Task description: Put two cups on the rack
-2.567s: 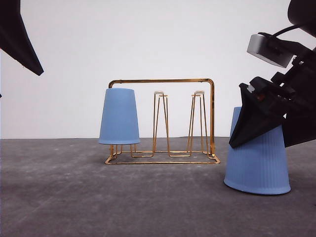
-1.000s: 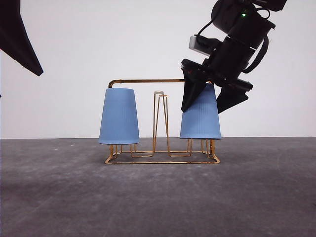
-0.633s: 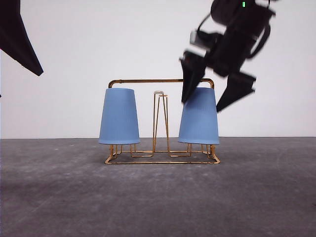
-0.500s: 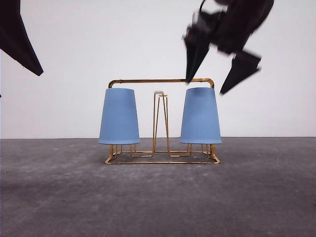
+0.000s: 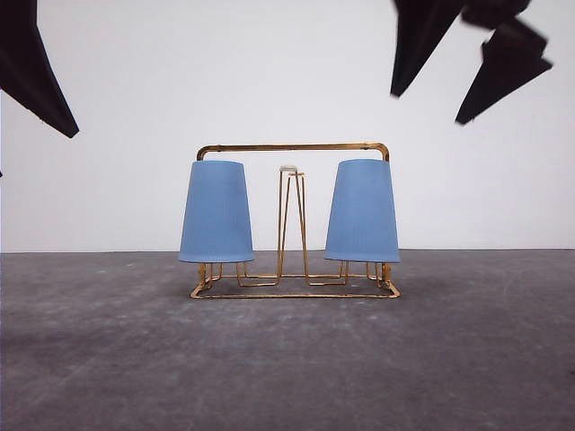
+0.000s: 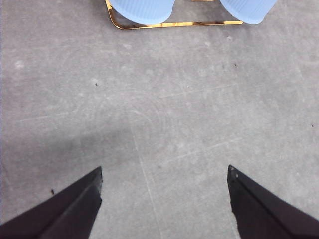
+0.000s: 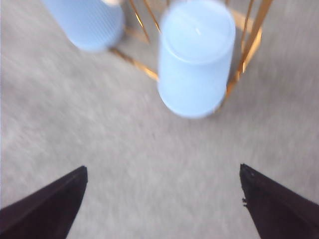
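Observation:
Two light-blue ribbed cups hang upside down on the gold wire rack (image 5: 294, 147): one cup (image 5: 216, 212) on its left prong, the other cup (image 5: 363, 211) on its right prong. The middle prong (image 5: 290, 220) is bare. My right gripper (image 5: 434, 106) is open, high above and to the right of the right cup, holding nothing. In the right wrist view both fingers (image 7: 50, 204) spread wide over the floor, with the right cup (image 7: 196, 57) beyond them. My left gripper (image 6: 164, 172) is open over bare floor, the rack's base (image 6: 169, 24) and both cup rims far ahead.
The rack stands on a grey, scuffed tabletop (image 5: 287, 359) against a white wall. A dark part of the left arm (image 5: 31, 67) hangs in the upper left corner of the front view.
My right gripper carried the second cup from the table onto the rack's right prong, let go of it, and has risen up and to the right. The left arm has not moved.

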